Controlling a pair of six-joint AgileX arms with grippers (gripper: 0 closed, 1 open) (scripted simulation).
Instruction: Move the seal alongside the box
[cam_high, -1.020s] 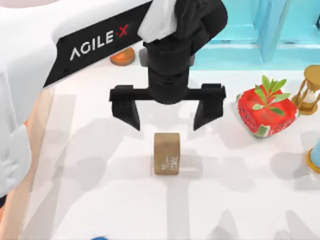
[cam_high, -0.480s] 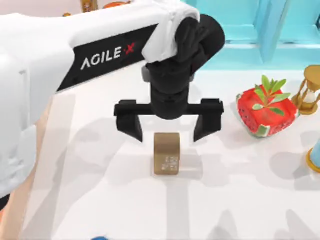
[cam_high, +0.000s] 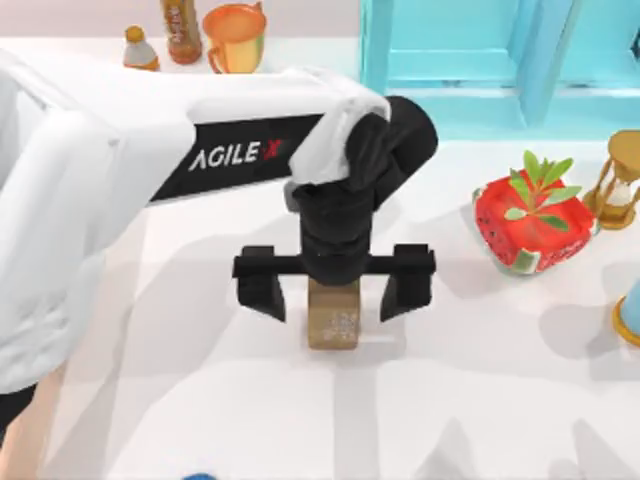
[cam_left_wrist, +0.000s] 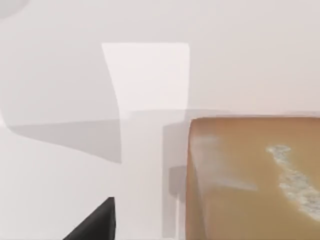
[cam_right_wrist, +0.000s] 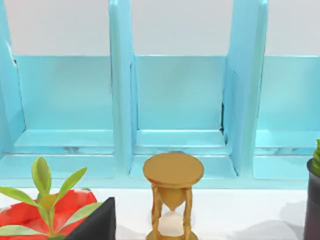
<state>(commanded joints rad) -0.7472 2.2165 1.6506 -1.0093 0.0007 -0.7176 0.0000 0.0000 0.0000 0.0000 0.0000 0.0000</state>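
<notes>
The seal (cam_high: 333, 326) is a small tan-brown block with a pale mark on its near face, standing on the white table at mid-centre. My left gripper (cam_high: 333, 290) is open and lowered over it, one black finger (cam_high: 262, 292) on each side with a gap between pads and block. In the left wrist view the seal (cam_left_wrist: 252, 180) sits very close, with a dark fingertip (cam_left_wrist: 97, 226) beside it. The box is hidden. A dark corner of my right gripper (cam_right_wrist: 97, 224) faces the shelf at the table's right.
A red watermelon-like planter (cam_high: 530, 225) and a wooden hourglass (cam_high: 620, 180) stand to the right. The light-blue shelf frame (cam_high: 480, 60) runs along the back. An orange cup (cam_high: 233, 35) and two bottles (cam_high: 181, 25) stand back left.
My left gripper has come down and toward the front, from just behind the seal to straddling it. The seal has not moved.
</notes>
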